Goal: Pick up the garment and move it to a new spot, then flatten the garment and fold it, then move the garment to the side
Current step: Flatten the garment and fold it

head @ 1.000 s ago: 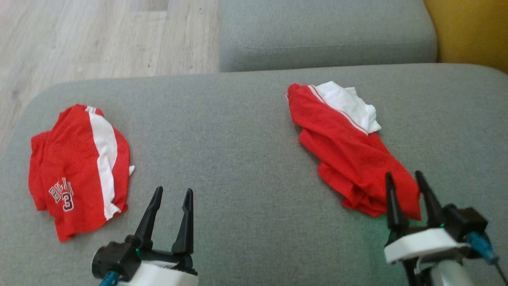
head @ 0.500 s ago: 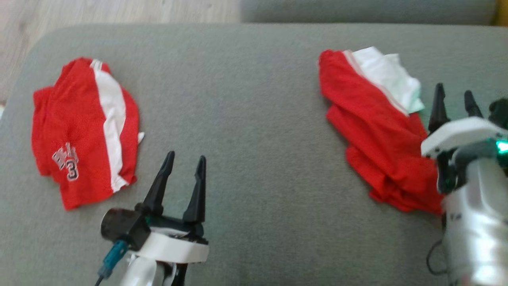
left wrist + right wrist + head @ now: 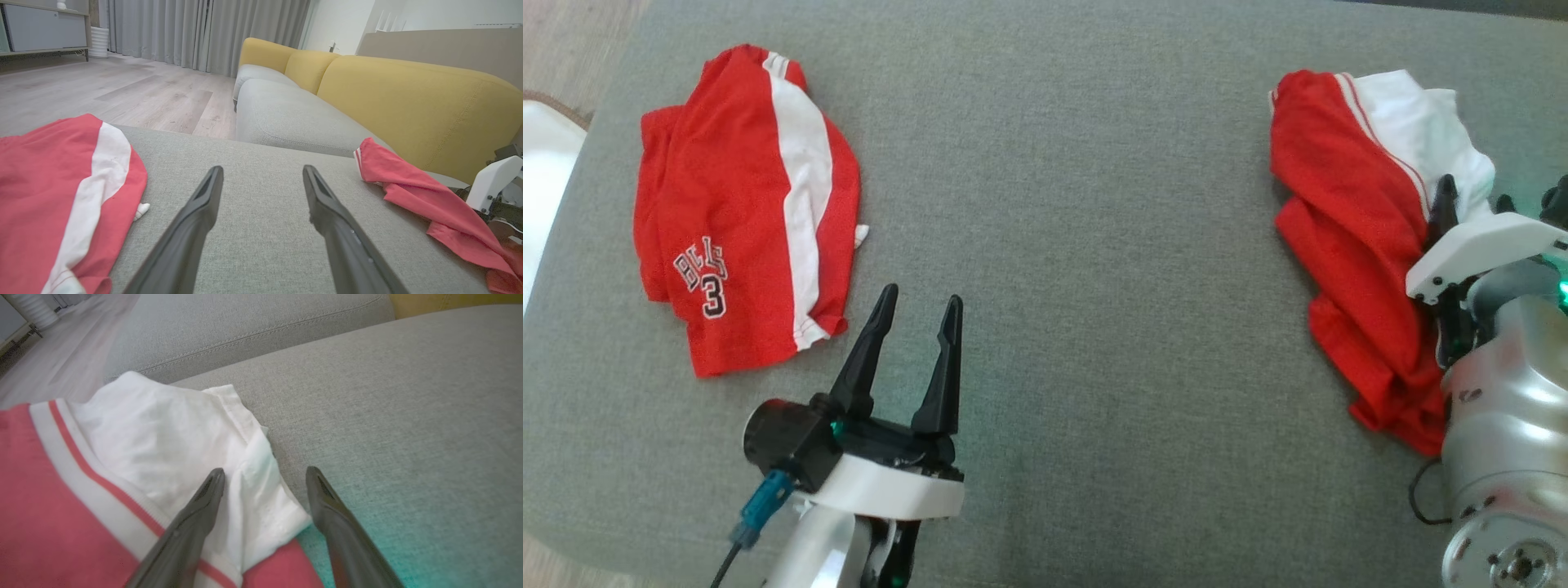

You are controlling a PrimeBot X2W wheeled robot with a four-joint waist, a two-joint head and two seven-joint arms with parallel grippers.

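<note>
on the right side of the grey woven sofa cushion [image 3: 1078,204] lies the crumpled red-and-white mesh garment [image 3: 1339,245], red folds toward the middle, its white layer [image 3: 171,433] at the far corner. right gripper [image 3: 264,473] hangs over that white corner, jaws spread wide, nothing held; one finger is over cloth, the other over bare cushion. judged step: the first pick-up. to do it well: come down so the white edge sits between both fingers, pinch red and white layers together, close fully before lifting, and lift straight up so the bunch hangs free rather than drags. left gripper [image 3: 922,296] is wide and empty over bare cushion, near the flat red shorts with a white stripe and number 3 [image 3: 743,220]. unclear: whether the right fingertips touch cloth. the silver right forearm [image 3: 1503,425] hides the garment's near right edge. a white object [image 3: 543,180] is cut off at the left edge.
</note>
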